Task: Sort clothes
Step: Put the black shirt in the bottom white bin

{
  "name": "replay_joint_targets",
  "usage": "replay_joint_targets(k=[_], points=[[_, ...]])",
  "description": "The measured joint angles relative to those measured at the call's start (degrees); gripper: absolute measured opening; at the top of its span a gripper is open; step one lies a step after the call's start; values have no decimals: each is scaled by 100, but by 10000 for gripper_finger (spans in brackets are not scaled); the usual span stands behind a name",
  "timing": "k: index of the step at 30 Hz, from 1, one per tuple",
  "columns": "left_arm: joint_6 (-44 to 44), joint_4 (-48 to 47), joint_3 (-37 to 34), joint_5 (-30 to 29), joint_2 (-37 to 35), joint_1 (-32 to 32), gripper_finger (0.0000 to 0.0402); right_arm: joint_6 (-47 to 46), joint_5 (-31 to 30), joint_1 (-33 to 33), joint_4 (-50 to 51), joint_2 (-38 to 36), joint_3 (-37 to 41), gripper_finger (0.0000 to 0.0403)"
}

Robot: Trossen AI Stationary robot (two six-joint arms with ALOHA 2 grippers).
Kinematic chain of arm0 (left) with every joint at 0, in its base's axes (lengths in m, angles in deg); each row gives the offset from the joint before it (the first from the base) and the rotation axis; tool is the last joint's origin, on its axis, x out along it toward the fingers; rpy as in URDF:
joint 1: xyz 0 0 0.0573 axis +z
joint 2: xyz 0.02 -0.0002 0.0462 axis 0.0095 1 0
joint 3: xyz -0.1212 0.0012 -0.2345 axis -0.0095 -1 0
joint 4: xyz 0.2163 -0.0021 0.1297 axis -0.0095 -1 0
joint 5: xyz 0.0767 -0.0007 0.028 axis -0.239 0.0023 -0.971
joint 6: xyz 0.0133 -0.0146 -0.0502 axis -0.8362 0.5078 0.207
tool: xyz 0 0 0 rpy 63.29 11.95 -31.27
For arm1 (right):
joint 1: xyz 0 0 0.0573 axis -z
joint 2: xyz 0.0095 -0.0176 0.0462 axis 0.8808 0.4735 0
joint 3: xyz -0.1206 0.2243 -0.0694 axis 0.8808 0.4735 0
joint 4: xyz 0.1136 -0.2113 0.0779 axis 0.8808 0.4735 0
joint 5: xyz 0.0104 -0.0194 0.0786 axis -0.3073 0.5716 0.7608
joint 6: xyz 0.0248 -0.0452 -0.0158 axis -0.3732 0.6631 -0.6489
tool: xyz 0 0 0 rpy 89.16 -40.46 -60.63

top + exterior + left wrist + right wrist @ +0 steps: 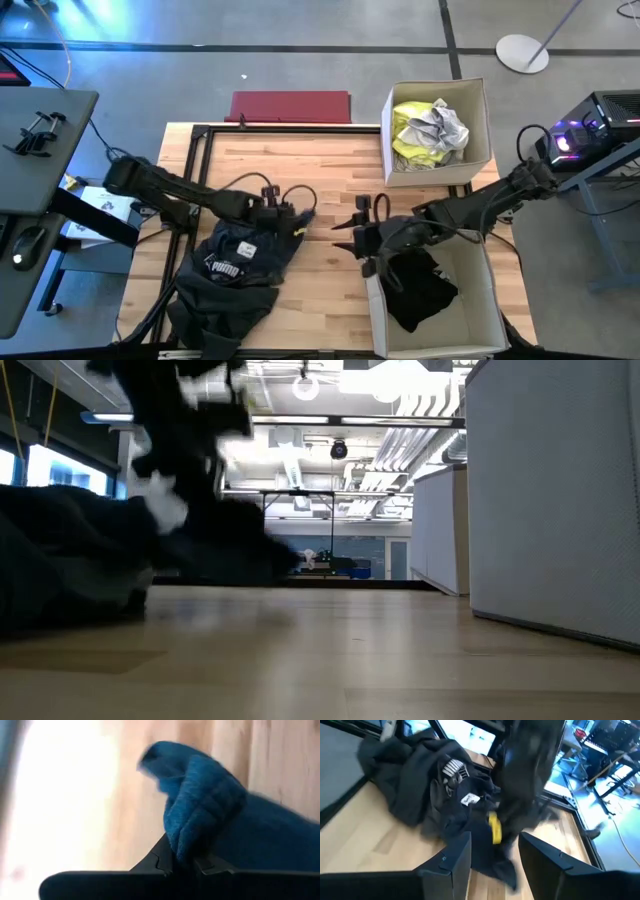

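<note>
A dark navy garment with a white Puma logo [235, 272] lies bunched on the table's near left and hangs over the near edge; it also shows in the right wrist view [435, 785] and the low view [70, 560]. My left gripper [288, 216] is shut on its far right part. My right gripper [350, 236] is open and empty, just left of the near white box [490, 300], its fingers pointing toward the navy garment. A black garment [420, 285] lies in that box. Neon yellow and grey-white clothes [430, 128] lie in the far box. My left gripper pinches a bunched fold of the navy garment [195, 820] between its two fingers [162, 862]. The fold stands up past the fingertips. The garment's near part lies on the table and over the near edge.
The far white box [478, 100] stands at the table's far right and the near box at the near right. A flat red mat [290, 106] lies past the far edge. Bare wood lies in the table's middle [310, 160]. Both boxes show on the right in the low view [560, 500].
</note>
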Motion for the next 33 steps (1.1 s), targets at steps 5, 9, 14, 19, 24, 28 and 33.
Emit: replay_joint_targets(k=[5,9,14,19,24,28,33], points=[[-326,-215,581,-825,-839,-402,1,-54,-5,390,-213,331,4,158],[-686,363,660,-903,-1410,-647,1,-146,15,783,-444,593,4,187],[-1203,1083,668,-894,-1639,-807,0,10,1052,1301,-1145,999,4,239],[-1581,1499,659,-882,-1521,-827,0,163,1864,1559,-2053,1474,4,254],[-1593,1691,659,-818,-1491,-827,0,197,1327,1587,-2750,1746,4,169],[-1332,1704,659,-790,-1543,-858,3,205,502,1554,-2723,1686,5,42],[-920,1224,661,-691,-1641,-922,43,580,-1002,1270,-2418,1280,9,21]])
